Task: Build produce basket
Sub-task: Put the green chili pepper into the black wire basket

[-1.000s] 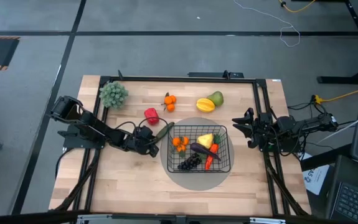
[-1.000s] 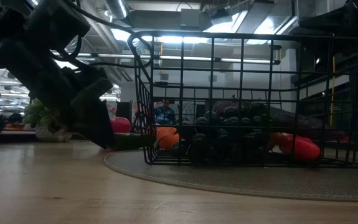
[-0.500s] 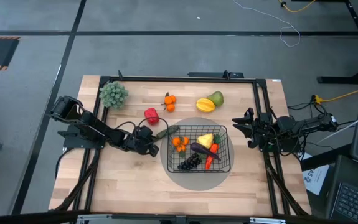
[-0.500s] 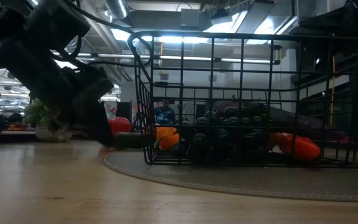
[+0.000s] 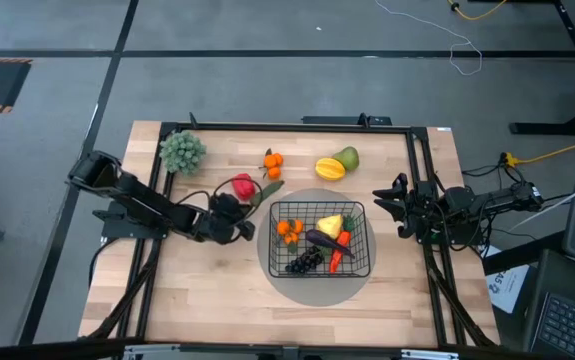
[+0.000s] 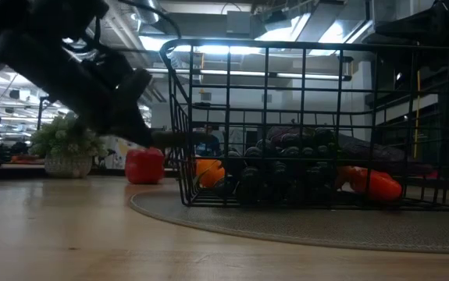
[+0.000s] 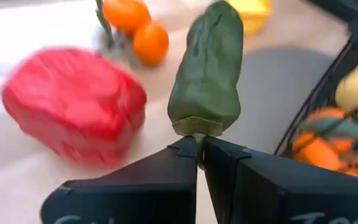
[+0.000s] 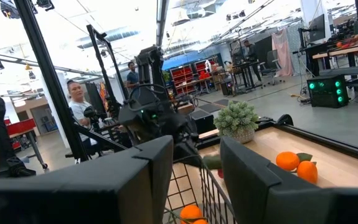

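My left gripper [image 5: 251,204] is shut on a green cucumber [image 7: 207,68], just left of the black wire basket [image 5: 365,240]. The basket stands on a grey round disc [image 5: 317,288] and holds orange pieces, a yellow fruit, a purple eggplant, dark grapes and a carrot. Just beyond the cucumber, a red pepper [image 5: 242,185] rests on the wood. An orange cluster [image 5: 272,160] and a yellow fruit [image 5: 329,168] beside a green fruit [image 5: 347,157] lie farther back. My right gripper [image 8: 194,180] waits open at the table's right edge. My left gripper pinches the cucumber's pale stem end [image 7: 196,126] between its two fingertips [image 7: 185,149]. The fingers come from the table's left, slanting slightly down. The cucumber [image 5: 267,192] sticks straight out ahead of them, lifted clear of the table [image 6: 179,138].
A potted green plant [image 5: 182,152] stands at the far left corner. Black frame rails run along the table's left, far and right edges. Bare wood lies in front of the basket and at the near left.
My left gripper has shut on the cucumber's stem end and risen, tipping closer to level. The cucumber, which lay on the wood beside the basket, now hangs clear of the table, shifted a little toward the far edge beside the red pepper.
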Robot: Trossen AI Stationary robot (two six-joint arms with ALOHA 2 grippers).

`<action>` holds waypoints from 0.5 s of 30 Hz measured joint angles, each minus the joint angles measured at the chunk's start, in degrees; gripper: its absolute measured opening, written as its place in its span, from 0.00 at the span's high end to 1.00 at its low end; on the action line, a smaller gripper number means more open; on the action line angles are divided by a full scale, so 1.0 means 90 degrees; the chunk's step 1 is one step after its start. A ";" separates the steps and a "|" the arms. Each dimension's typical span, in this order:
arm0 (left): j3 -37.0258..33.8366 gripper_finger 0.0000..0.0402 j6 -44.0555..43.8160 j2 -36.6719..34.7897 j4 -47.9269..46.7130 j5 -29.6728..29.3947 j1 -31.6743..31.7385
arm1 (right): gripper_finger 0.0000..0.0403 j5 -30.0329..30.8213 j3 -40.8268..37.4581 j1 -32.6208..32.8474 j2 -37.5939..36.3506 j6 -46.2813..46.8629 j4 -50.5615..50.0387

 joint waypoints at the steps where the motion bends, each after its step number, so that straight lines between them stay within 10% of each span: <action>1: 0.0002 1.00 0.0063 -0.0043 0.0027 -0.0119 0.0000 | 0.67 0.0000 0.0001 -0.0001 0.0000 0.0000 0.0001; 10: 0.0002 1.00 0.1757 -0.0454 0.1675 -0.0410 -0.0017 | 0.67 0.0000 0.0001 -0.0001 0.0000 0.0000 0.0000; 15: 0.0002 1.00 0.3017 -0.0454 0.3299 0.0532 -0.0017 | 0.67 0.0000 0.0001 0.0000 0.0000 0.0000 0.0000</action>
